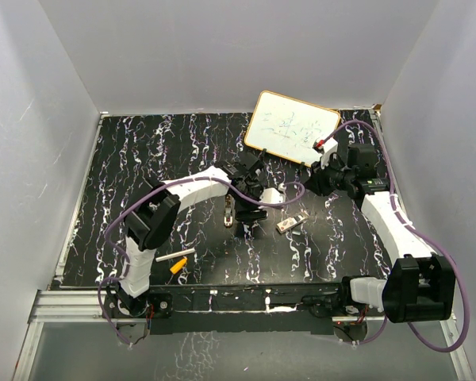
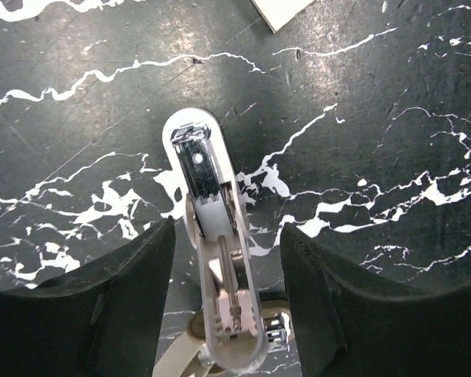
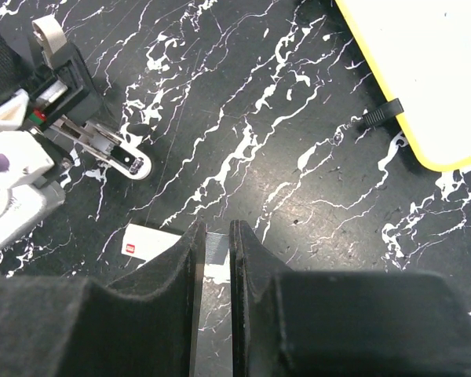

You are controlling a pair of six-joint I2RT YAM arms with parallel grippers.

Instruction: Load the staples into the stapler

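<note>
The stapler [image 2: 214, 259] is a small white one lying hinged open on the black marbled table, its metal magazine facing up. My left gripper [image 2: 228, 228] stands open astride it, with a gap between each finger and the stapler. From above, the stapler [image 1: 227, 213] lies beside the left gripper [image 1: 250, 208]. The right wrist view shows the stapler [image 3: 114, 153] at upper left. My right gripper [image 3: 217, 228] is shut on a thin silvery strip of staples [image 3: 216, 250]. It hovers to the right of the left arm [image 1: 313, 181].
A small white box with a red label [image 3: 149, 239] lies between the grippers. A beige piece [image 1: 292, 224] lies right of centre. A yellow-rimmed whiteboard [image 1: 292, 127] leans at the back. A white stick [image 1: 171, 259] and an orange piece [image 1: 177, 267] lie near the front left.
</note>
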